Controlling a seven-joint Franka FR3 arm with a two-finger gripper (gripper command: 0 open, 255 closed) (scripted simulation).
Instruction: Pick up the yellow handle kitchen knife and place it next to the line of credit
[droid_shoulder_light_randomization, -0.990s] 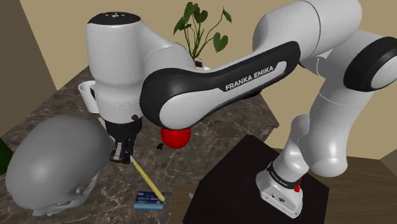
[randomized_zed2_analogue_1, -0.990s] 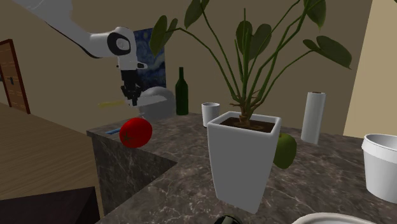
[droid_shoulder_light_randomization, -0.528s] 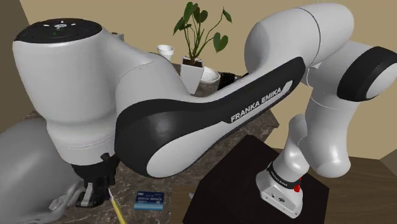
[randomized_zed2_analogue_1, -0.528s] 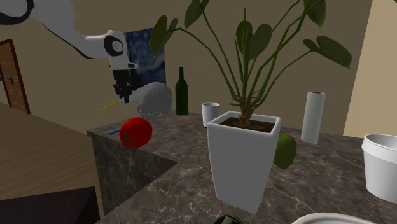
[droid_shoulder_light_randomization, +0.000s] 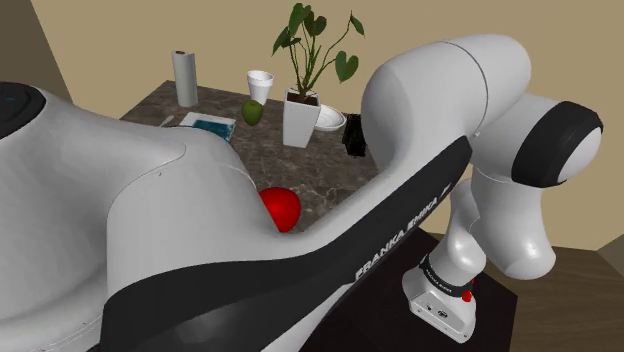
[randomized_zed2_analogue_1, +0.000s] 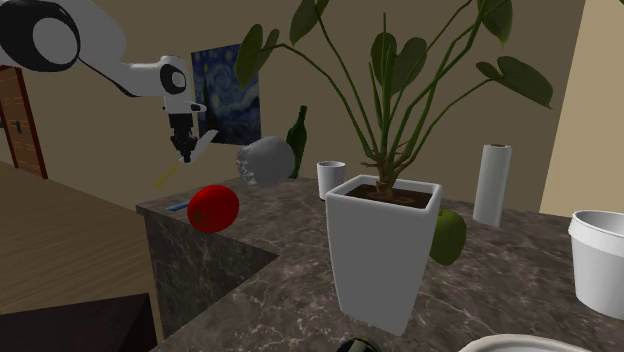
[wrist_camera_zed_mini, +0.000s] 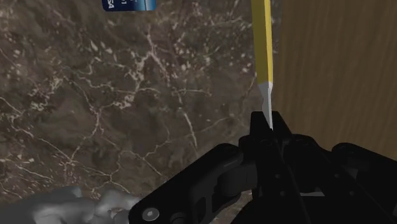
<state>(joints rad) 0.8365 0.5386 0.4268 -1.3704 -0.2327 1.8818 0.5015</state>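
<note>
The knife hangs in the air past the counter's end, its yellow handle (randomized_zed2_analogue_1: 168, 176) slanting down and away from my gripper (randomized_zed2_analogue_1: 186, 152). In the wrist view my gripper (wrist_camera_zed_mini: 268, 125) is shut on the grey blade (wrist_camera_zed_mini: 268, 102). The yellow handle (wrist_camera_zed_mini: 261, 44) points away along the edge of the marble counter (wrist_camera_zed_mini: 127, 95). The blue card (wrist_camera_zed_mini: 129, 4) lies on the marble beyond the handle and to one side; the blue card (randomized_zed2_analogue_1: 177, 205) sits near the counter's corner, below my gripper.
A red ball (randomized_zed2_analogue_1: 213, 207) rests by the counter's end. A grey rounded object (randomized_zed2_analogue_1: 265, 160) and a leaning green bottle (randomized_zed2_analogue_1: 297, 135) sit behind it. A potted plant (randomized_zed2_analogue_1: 385, 250), cup (randomized_zed2_analogue_1: 330, 180), apple (randomized_zed2_analogue_1: 448, 236) and paper roll (randomized_zed2_analogue_1: 492, 185) stand further along.
My gripper has carried the knife toward the second exterior view's left, off the counter's end. The grey object has shifted right and the bottle now leans. The arm swung close to the shoulder camera.
</note>
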